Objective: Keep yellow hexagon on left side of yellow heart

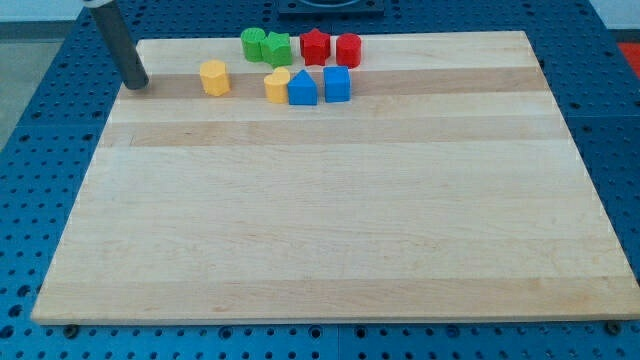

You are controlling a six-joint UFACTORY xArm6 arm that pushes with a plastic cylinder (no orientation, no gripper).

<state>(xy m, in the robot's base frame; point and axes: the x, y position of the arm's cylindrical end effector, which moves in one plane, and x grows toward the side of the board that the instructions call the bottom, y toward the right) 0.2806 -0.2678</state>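
Observation:
The yellow hexagon [214, 77] sits near the view's top left on the wooden board [330, 220]. The yellow heart [277, 85] lies to its right, with a gap between them, and touches the blue block with the pointed top [302, 88]. My tip [136, 84] rests at the board's top left edge, left of the yellow hexagon and apart from it.
A blue cube [337, 84] stands right of the pointed blue block. Behind them are a green cylinder [253, 43], a green star-like block [277, 47], a red star-like block [315, 46] and a red cylinder [348, 49]. A blue perforated table surrounds the board.

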